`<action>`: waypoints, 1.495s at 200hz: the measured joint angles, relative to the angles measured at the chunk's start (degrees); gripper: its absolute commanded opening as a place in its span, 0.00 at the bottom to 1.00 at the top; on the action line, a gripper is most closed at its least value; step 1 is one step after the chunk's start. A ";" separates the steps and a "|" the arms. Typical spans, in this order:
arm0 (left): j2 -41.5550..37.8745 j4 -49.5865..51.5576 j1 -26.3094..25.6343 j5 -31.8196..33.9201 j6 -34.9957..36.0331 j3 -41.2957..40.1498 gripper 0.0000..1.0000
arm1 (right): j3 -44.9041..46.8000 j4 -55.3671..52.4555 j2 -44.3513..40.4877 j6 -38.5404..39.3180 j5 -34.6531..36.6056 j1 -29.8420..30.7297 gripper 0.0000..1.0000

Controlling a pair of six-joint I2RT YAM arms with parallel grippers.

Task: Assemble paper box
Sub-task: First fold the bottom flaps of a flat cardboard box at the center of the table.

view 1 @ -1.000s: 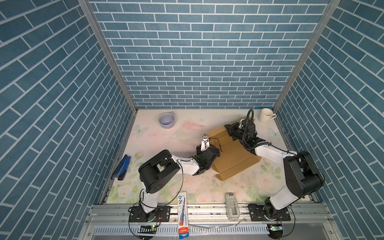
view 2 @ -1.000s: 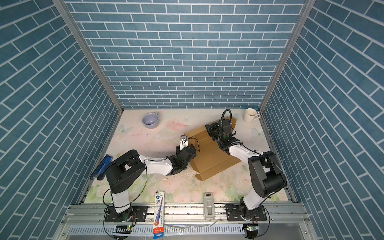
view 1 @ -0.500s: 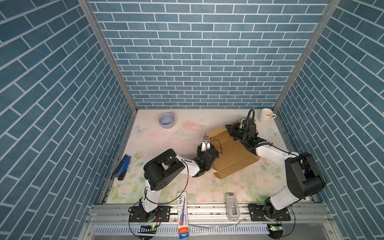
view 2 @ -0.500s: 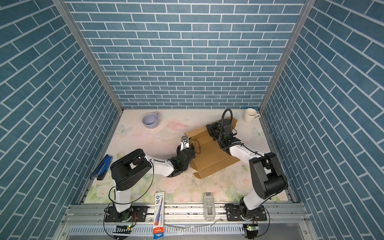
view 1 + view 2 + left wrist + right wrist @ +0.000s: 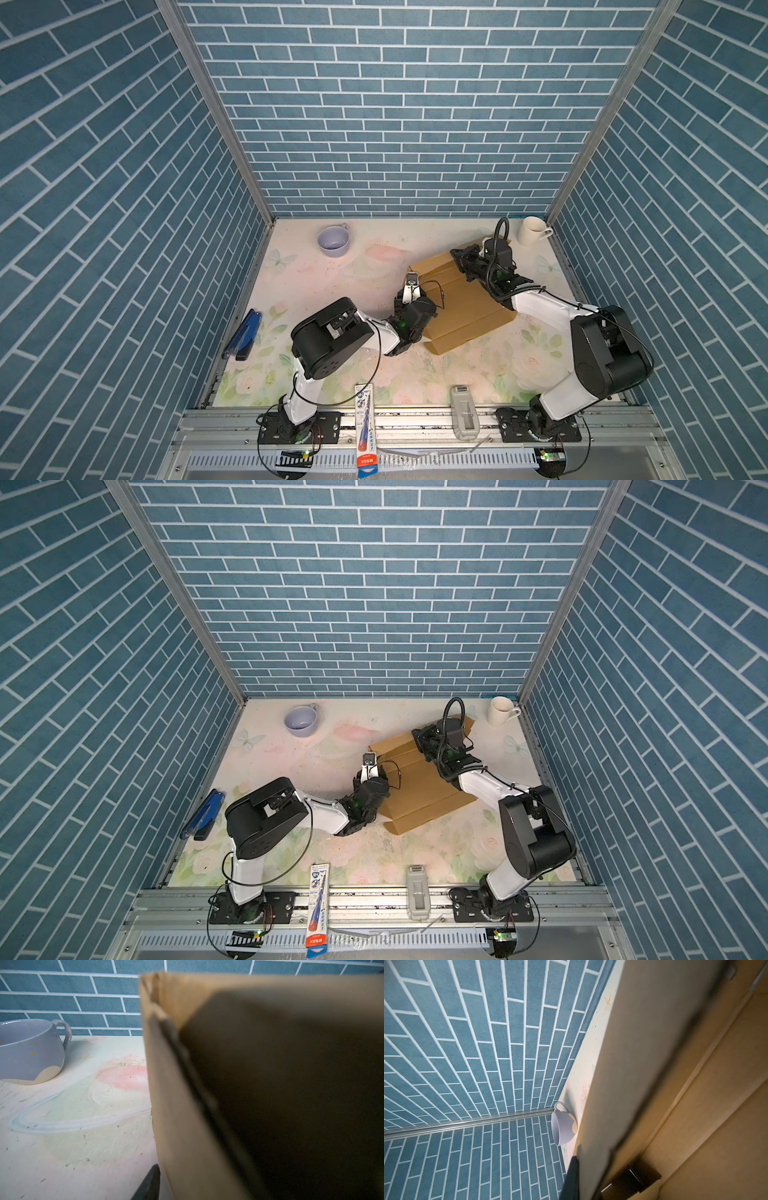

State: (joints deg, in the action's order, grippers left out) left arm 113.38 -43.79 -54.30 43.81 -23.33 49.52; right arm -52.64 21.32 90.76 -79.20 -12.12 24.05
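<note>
The paper box (image 5: 461, 316) (image 5: 419, 800) is a brown cardboard sheet with raised side walls, lying right of the table's middle. My left gripper (image 5: 417, 296) (image 5: 371, 773) is at its left wall. In the left wrist view one dark finger (image 5: 150, 1184) lies against the outside of that wall (image 5: 182, 1118), and the cardboard hides the other finger. My right gripper (image 5: 456, 254) (image 5: 417, 734) is at the box's far edge. It is shut on an upright flap (image 5: 623, 1064), with a finger (image 5: 572, 1178) on the flap's outer face.
A lilac cup (image 5: 333, 243) stands at the back left and a white mug (image 5: 534, 230) in the back right corner. A blue stapler (image 5: 243, 336) lies by the left wall. A packaged pen (image 5: 365, 419) and a grey device (image 5: 463, 411) sit on the front rail.
My left arm has drawn in toward the box and its jaws have narrowed around the left wall. The right gripper has kept its hold on the far flap.
</note>
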 measured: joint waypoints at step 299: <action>3.43 -14.82 0.24 5.49 4.48 -6.16 0.58 | -3.15 -3.72 0.07 -1.55 -0.46 1.86 0.06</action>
State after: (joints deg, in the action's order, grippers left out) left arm 116.81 -58.61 -54.06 49.30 -18.85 43.35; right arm -55.79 17.61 90.83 -80.75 -12.58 25.91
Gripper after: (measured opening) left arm 0.576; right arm 0.060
